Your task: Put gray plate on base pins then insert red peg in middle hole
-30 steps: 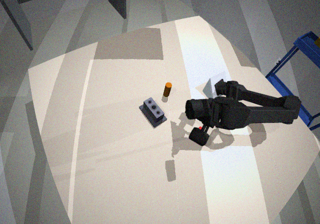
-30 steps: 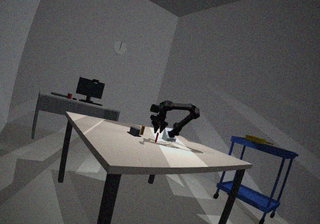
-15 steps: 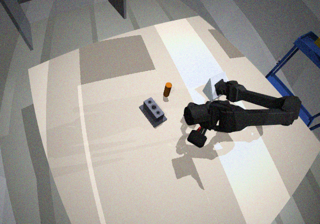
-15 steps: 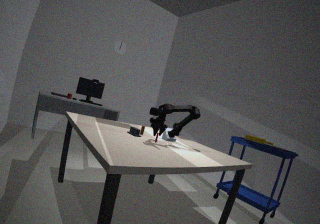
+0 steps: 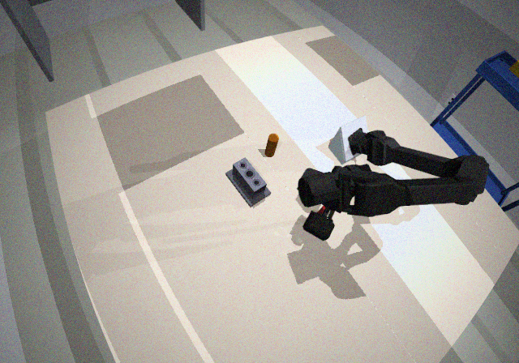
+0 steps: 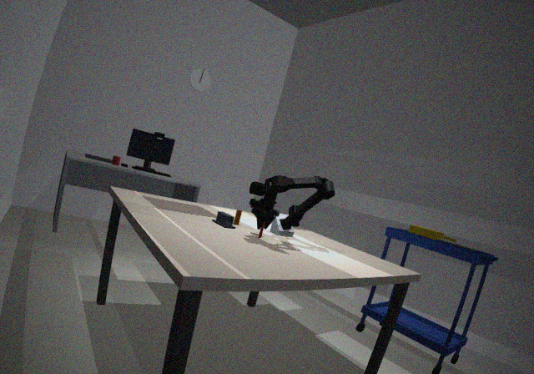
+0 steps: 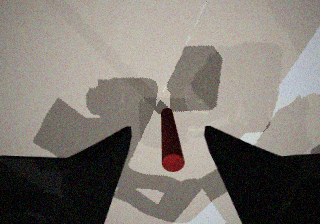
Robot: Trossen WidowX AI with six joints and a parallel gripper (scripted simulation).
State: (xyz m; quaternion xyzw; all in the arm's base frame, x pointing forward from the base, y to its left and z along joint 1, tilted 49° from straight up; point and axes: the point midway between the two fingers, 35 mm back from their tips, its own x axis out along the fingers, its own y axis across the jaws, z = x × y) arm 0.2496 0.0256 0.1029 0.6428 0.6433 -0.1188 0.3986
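The gray plate (image 5: 253, 178) (image 6: 224, 219), a block with three holes along its top, sits level on the darker flat base (image 5: 252, 202). Its middle hole looks empty; the pins cannot be made out clearly. The red peg (image 5: 322, 209) (image 6: 260, 230) (image 7: 171, 140) stands upright on the table, apart from the base. My gripper (image 7: 168, 130) points down over it, with one finger on each side of the peg's upper part. The fingers are partly open, and a gap shows on both sides of the peg in the wrist view. In the top view the arm hides much of the peg.
An orange cylinder (image 5: 272, 145) (image 6: 238, 217) stands upright close to the base. A pale angled piece (image 5: 351, 139) stands beside the arm's lower end. A blue cart (image 5: 499, 80) (image 6: 440, 245) stands off the table, and a desk with a monitor (image 6: 150, 147) is behind.
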